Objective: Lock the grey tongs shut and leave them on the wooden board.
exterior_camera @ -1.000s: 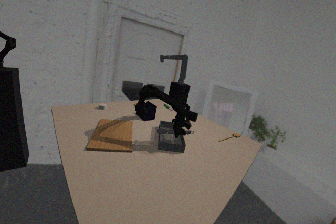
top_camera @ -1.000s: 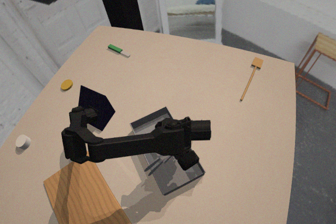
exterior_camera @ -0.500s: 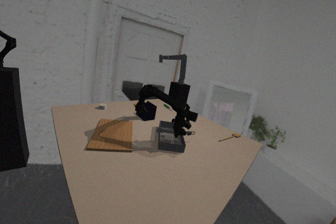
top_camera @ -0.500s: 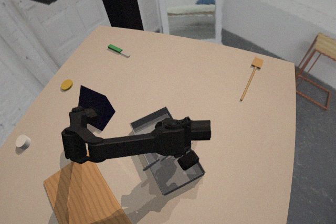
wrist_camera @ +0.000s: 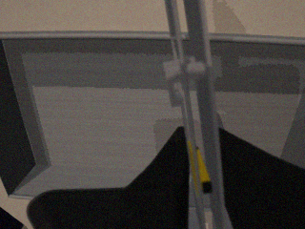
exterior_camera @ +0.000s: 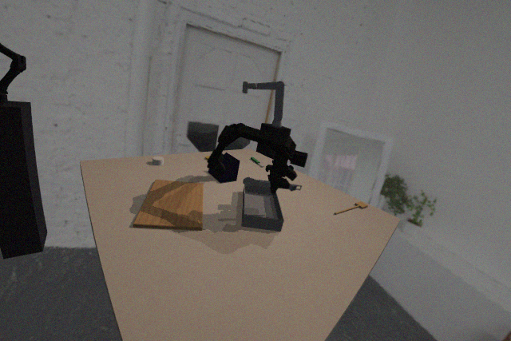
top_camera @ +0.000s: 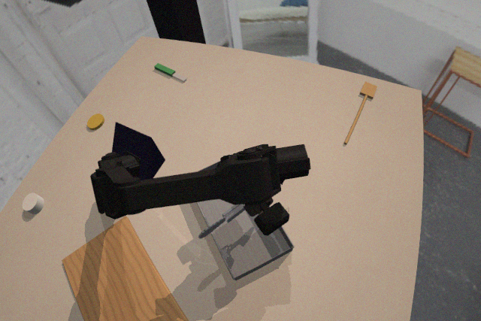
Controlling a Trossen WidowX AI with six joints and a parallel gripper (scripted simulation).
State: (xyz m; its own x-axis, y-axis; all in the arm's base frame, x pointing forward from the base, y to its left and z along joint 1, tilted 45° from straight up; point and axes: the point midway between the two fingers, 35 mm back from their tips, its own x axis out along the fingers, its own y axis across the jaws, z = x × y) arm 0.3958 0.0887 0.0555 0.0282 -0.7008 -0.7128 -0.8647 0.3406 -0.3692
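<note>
The grey tongs [top_camera: 212, 228] [exterior_camera: 296, 187] [wrist_camera: 207, 105] are held up roughly level above the grey roasting tin [top_camera: 264, 263] [exterior_camera: 262, 222] [wrist_camera: 95, 35], one end beyond its side wall. Their two arms are squeezed close together, with a narrow gap in the wrist view. My gripper [wrist_camera: 195, 133] is shut on the tongs' arms, over the tin. A yellow and black piece shows between the arms there. The fingertips are hard to make out in the top and exterior views. I cannot tell whether the lock has caught. The wooden board [top_camera: 116, 255] [exterior_camera: 181, 205] lies beside the tin, bearing only shadows.
A dark block [top_camera: 134, 146] [exterior_camera: 231, 168] stands near the arm's base. A white cylinder [top_camera: 32, 203] [exterior_camera: 156, 160], a yellow disc [top_camera: 95, 121] and a green-handled tool [top_camera: 164, 69] [exterior_camera: 255, 160] lie farther off. An orange spatula [top_camera: 368, 89] [exterior_camera: 361, 204] lies on the tin's other side.
</note>
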